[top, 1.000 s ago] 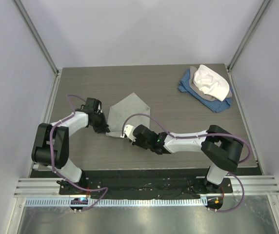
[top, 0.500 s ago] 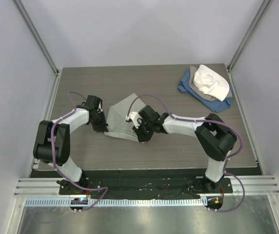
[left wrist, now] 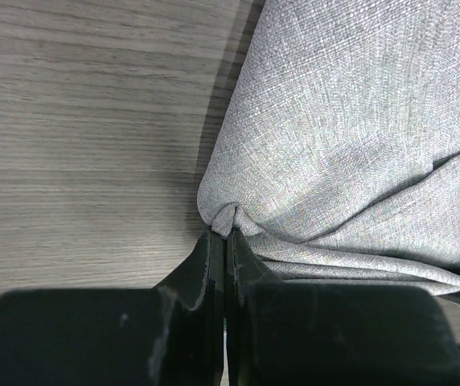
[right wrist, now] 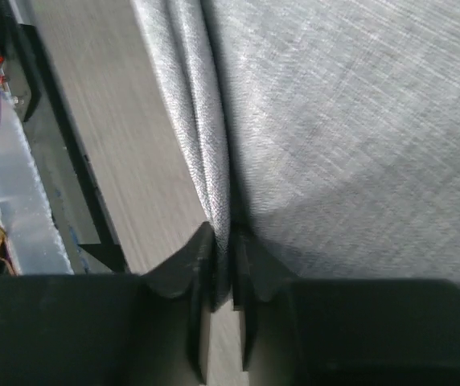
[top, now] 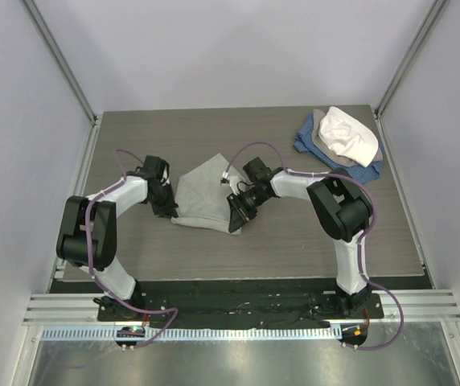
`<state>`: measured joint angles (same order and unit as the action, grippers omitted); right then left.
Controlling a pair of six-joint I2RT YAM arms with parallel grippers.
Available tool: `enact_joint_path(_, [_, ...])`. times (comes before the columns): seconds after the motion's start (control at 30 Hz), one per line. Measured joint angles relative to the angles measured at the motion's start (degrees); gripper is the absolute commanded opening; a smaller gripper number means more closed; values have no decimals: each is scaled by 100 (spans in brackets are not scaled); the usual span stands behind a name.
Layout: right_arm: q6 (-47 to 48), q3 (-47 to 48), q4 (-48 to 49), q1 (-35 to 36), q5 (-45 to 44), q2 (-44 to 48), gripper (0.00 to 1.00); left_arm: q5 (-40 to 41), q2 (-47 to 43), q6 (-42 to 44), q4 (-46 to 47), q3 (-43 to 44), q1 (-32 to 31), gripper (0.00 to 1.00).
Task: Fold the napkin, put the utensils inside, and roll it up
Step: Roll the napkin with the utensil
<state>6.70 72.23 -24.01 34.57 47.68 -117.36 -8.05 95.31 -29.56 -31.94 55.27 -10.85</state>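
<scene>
Right fingers [right wrist: 200, 261] turned, pinched onto the napkin's [top: 202, 193] edge; left fingers [left wrist: 207, 269] pinch its corner.

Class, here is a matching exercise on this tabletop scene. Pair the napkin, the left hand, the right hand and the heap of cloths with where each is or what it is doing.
Column 1
1. napkin
2. left hand
3. right hand
4. heap of cloths

Column 2
A. far right corner of the table
B. shut on the napkin's near left corner
C. shut on a fold at the napkin's near right end
D. light grey, lying between the two hands

Pairs: 1-D, 2-B, 3-C, 4-A
</scene>
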Motion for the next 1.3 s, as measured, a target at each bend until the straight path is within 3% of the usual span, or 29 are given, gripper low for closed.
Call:
enact_joint_path(0.17, [-114, 0, -214, 37, -289, 267, 55, -33, 22, 7, -7, 11, 0, 0])
enact_joint_path(0.37, [-330, -13, -275, 199, -2013, 1333, 64, -125, 103, 26, -81, 96, 7, 0])
enact_joint_path(0.47, [-249, -190, 271, 614, -3305, 2100, 64, -221, 179, 31, -129, 162, 17, 0])
enact_joint_path(0.57, [79, -352, 890, 1484, -4428, 2479, 64, -289, 247, 46, -168, 232, 26, 0])
enact_joint_path(0.67, [511, -457, 1569, 2367, -5241, 2293, 61, -306, 271, 85, -195, 260, 26, 0])
enact_joint_path(0.77, [931, -577, 2105, 2817, -5810, 1821, 60, -317, 286, 136, -208, 275, 28, 0])
enact_joint_path(0.97, [1569, -789, 2732, 3091, -6478, 935, 59, -354, 332, 164, -264, 330, 37, 0])
enact_joint_path(1.3, [1996, -920, 3375, 3134, -6647, 763, 59, -369, 374, 197, -313, 378, 39, 0])
